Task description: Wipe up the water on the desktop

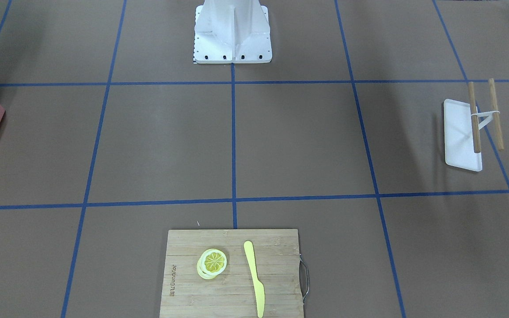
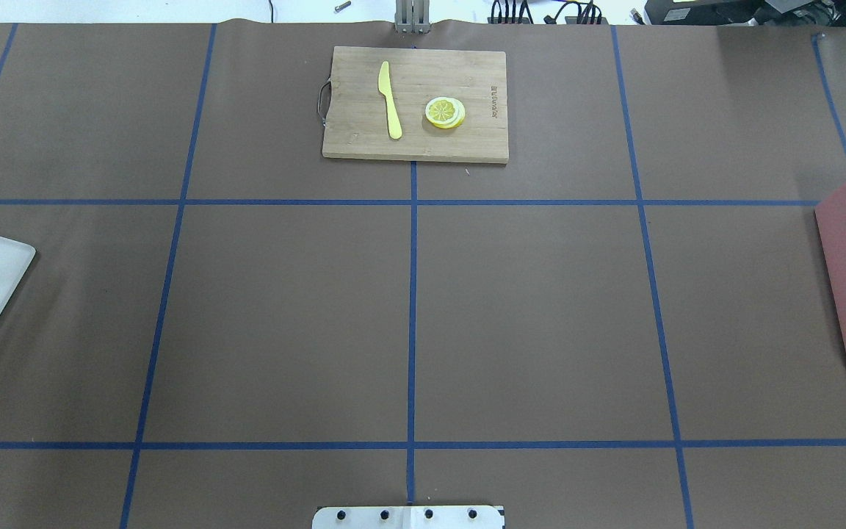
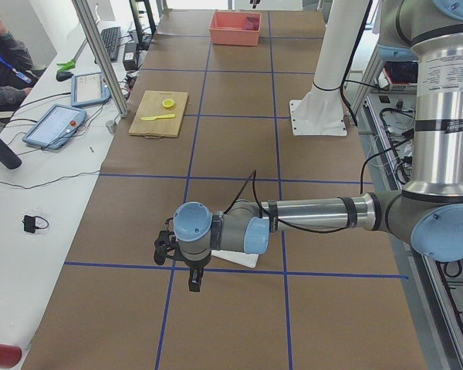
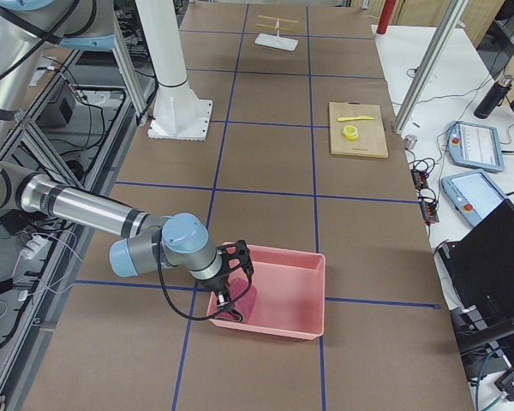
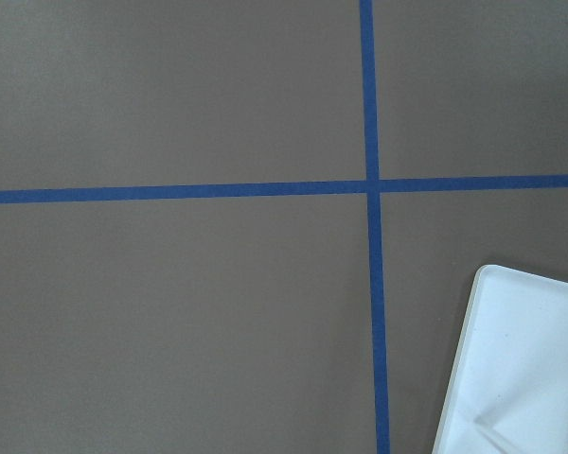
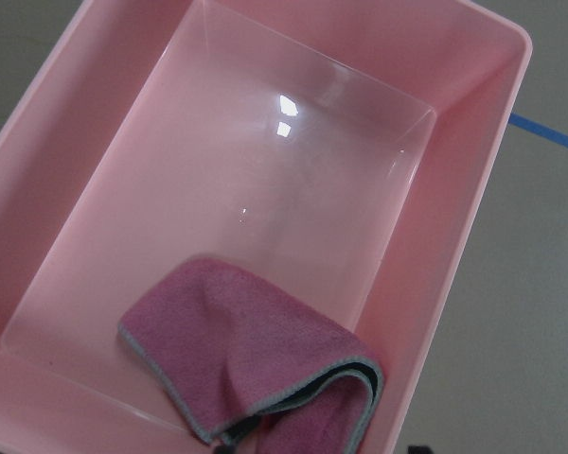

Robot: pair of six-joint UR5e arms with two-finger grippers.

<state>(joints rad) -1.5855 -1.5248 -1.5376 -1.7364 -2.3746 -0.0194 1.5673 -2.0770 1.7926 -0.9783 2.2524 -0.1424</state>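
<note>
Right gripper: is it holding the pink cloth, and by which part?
Cannot tell: the right gripper is down in the pink bin at the pink cloth, but no view shows its fingers clearly.

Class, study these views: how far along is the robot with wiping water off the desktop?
Done: the desktop is wiped; the cloth lies folded in the bin. In hand: the right gripper hangs at the cloth in the bin; whether it grips is unclear. Left: open the gripper fully, draw the arm back. No water shows plainly on the desktop.
</note>
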